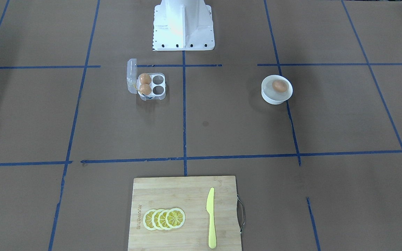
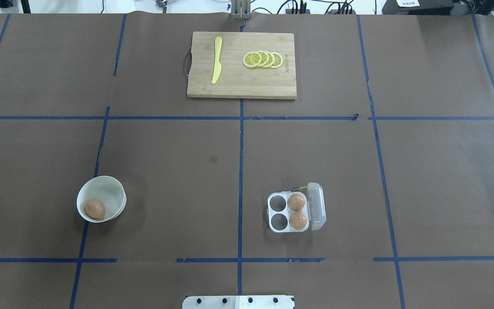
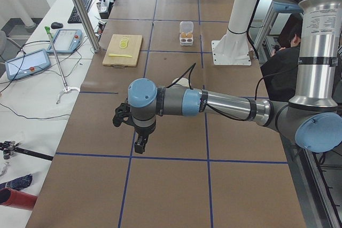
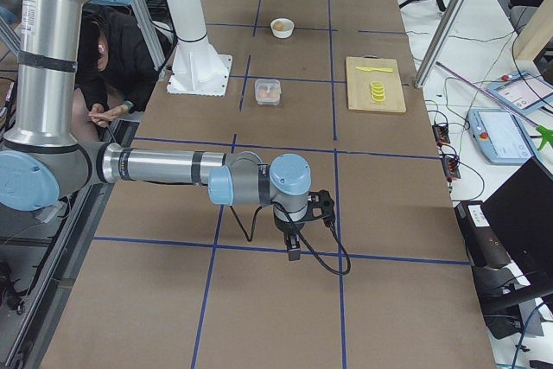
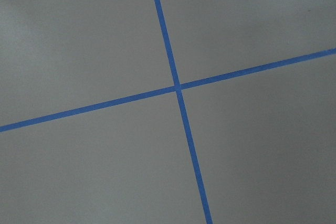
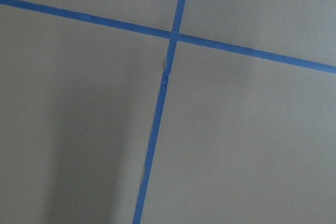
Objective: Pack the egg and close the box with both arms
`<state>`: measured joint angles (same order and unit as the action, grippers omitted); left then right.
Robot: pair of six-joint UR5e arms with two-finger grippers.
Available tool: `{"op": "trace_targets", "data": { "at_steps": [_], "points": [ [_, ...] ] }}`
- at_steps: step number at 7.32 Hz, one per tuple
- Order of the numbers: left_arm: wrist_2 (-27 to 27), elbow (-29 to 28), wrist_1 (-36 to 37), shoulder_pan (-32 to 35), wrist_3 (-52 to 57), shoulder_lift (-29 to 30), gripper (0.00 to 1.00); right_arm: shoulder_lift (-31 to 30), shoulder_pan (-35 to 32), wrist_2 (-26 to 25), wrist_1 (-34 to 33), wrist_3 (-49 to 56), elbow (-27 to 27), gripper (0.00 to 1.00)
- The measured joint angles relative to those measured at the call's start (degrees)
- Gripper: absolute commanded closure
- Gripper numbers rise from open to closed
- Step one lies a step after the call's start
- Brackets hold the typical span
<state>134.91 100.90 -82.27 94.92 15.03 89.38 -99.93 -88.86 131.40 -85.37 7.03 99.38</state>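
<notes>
Egg in bowl, box open
My left gripper, right gripper over the worktop's ends — finger spread, I cannot tell.

A small brand mark on the cutting board is too blurred to read.

The left arm stretches out over the brown counter, its gripper pointing down — the box and a cutting board lie well beyond.
</notes>
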Motion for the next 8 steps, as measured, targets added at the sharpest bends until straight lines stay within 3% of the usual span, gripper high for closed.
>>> {"op": "trace_targets", "data": {
  "at_steps": [8],
  "points": [
    [0.17,2.13,-3.87,-0.14,0.48,0.28,0.00,-0.12,0.00,-0.14,-0.05,-0.65,1.93,0.00]
  ]
}}
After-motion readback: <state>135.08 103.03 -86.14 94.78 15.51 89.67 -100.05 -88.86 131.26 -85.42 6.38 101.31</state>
